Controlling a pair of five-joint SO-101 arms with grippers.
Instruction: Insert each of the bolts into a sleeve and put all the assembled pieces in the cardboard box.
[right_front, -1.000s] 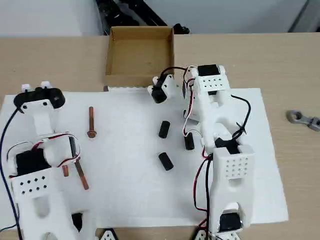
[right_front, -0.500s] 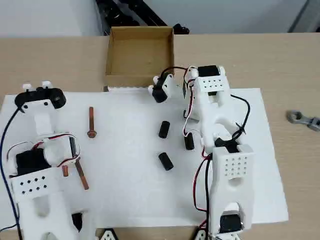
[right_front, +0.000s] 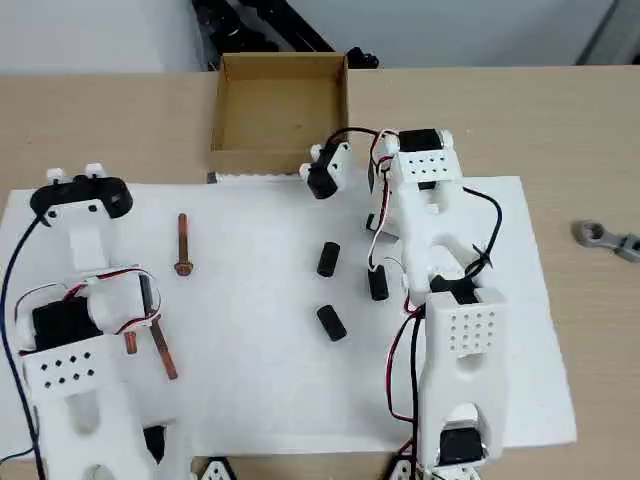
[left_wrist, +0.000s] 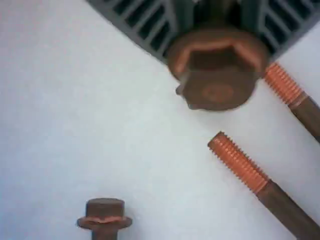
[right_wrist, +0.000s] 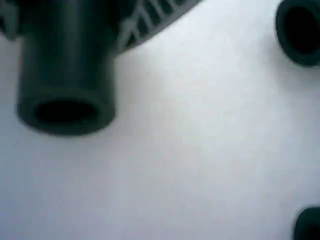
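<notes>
Right pincer (right_front: 322, 176) has edged slightly toward the cardboard box (right_front: 280, 115) since a second ago, taking its held sleeve (right_front: 319, 186) along. Left arm and all loose parts have not moved.

High view. Right pincer is clamped on the held sleeve, over the pad, well short of the box and to its right. Three loose sleeves (right_front: 328, 259) (right_front: 378, 284) (right_front: 331, 322) lie on the foam pad (right_front: 250, 390) behind it, toward its own arm. Left pincer (right_front: 133, 338) grips the held bolt (right_front: 130, 343), well apart from the right pincer across the pad. Nearer loose bolt (right_front: 160, 352) lies just beside the left pincer, farther loose bolt (right_front: 183, 243) ahead of it. Box is empty, so we judge the step to be mating the first pair.

Left wrist view. Held bolt is copper-brown, its flanged hex head facing us against the ribbed jaw. We cannot tell which way its shank points. Two threaded shanks (left_wrist: 240, 165) (left_wrist: 287, 92) lie near the pincer, their threads brighter orange than the plain stems.

Right wrist view. Held sleeve is a matt black, thick-walled tube with a round bore, its mouth standing proud of the jaw and free. Two more sleeves lie beyond.

To do it well, we would meet over mid-pad and line the bolt axis up with the bore before pushing. Feed slowly, because a tilted entry would likely catch the threads on the rim.
</notes>
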